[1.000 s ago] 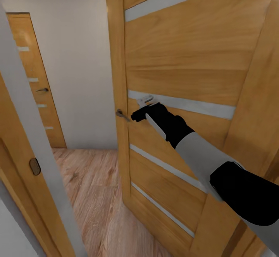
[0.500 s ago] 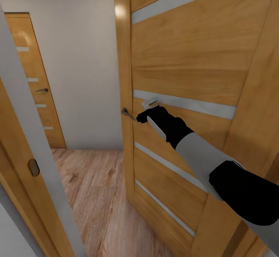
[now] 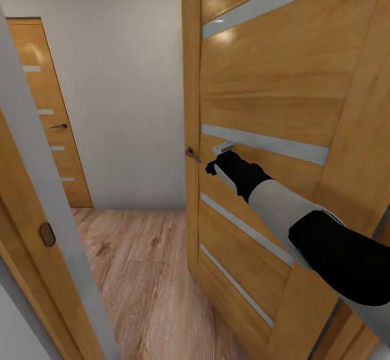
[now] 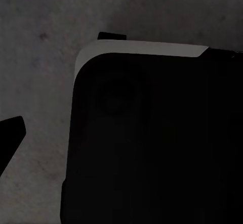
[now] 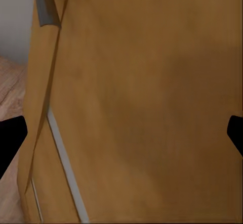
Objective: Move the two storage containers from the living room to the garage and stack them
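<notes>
— Where are the storage bins?
— I can't tell; the pictures give a hallway and a door.
— What is the arm doing?
— In the head view the right gripper (image 3: 212,168), black with a pale wrist, is at the face of the honey-coloured wooden door with frosted grey strips (image 3: 271,89), just at 3 o'clock of its small grey metal lever handle (image 3: 192,154). In the right wrist view the fingertips (image 5: 11,138) stand wide apart with nothing between.
— The left gripper?
— Its wrist view is dark; whether it is spread or closed I cannot tell.
— Surroundings?
— Light wood-plank floor (image 3: 135,262), cream wall (image 3: 119,78), a second matching door (image 3: 46,116) at 9 o'clock.
</notes>
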Available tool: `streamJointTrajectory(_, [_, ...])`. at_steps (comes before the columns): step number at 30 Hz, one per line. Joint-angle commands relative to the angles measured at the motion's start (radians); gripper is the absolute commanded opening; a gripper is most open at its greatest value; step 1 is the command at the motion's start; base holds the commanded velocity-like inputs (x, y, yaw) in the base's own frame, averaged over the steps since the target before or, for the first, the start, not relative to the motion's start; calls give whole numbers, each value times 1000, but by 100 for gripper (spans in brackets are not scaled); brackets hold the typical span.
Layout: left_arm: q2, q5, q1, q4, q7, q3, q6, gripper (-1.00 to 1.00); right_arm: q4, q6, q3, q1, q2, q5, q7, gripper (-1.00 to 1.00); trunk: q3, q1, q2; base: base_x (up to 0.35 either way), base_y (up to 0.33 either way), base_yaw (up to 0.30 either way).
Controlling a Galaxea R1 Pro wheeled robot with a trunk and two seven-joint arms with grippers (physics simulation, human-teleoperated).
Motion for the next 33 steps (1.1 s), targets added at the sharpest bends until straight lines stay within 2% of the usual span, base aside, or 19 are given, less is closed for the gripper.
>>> streamJointTrajectory(1, [0, 8, 0, 0, -1, 0, -3, 100, 15, 6, 6, -2, 0, 7, -11, 100, -1, 0, 0, 0, 0, 0])
streamJointTrajectory(8, [1, 9, 0, 0, 5, 2, -3, 100, -10, 7, 4, -2, 0, 11, -10, 100, -1, 0, 0, 0, 0, 0])
streamJointTrajectory(11, [1, 9, 0, 0, 6, 2, -3, 100, -59, 15, 3, -2, 0, 6, -2, 100, -1, 0, 0, 0, 0, 0])
streamJointTrajectory(16, [1, 9, 0, 0, 4, 2, -2, 100, -122, 22, 1, -2, 0, -1, 54, 100, -1, 0, 0, 5, 0, 0])
streamJointTrajectory(18, [1, 8, 0, 0, 1, 0, 0, 100, -128, 22, 1, -2, 0, -1, 86, 100, -1, 0, 0, 178, 0, 0])
streamJointTrajectory(21, [1, 7, 0, 0, -2, -2, 1, 100, -130, 21, 1, -2, 0, -1, 97, 100, -1, 0, 0, 266, 0, 0])
streamJointTrajectory(29, [1, 7, 0, 0, -4, -2, 1, 100, -132, 20, 2, -2, 0, -1, 102, 100, -1, 0, 0, 313, 0, 0])
streamJointTrajectory(33, [1, 8, 0, 0, -3, -1, 0, 100, -132, 23, 4, -2, 0, -1, 96, 100, -1, 0, 0, 120, 0, 0])
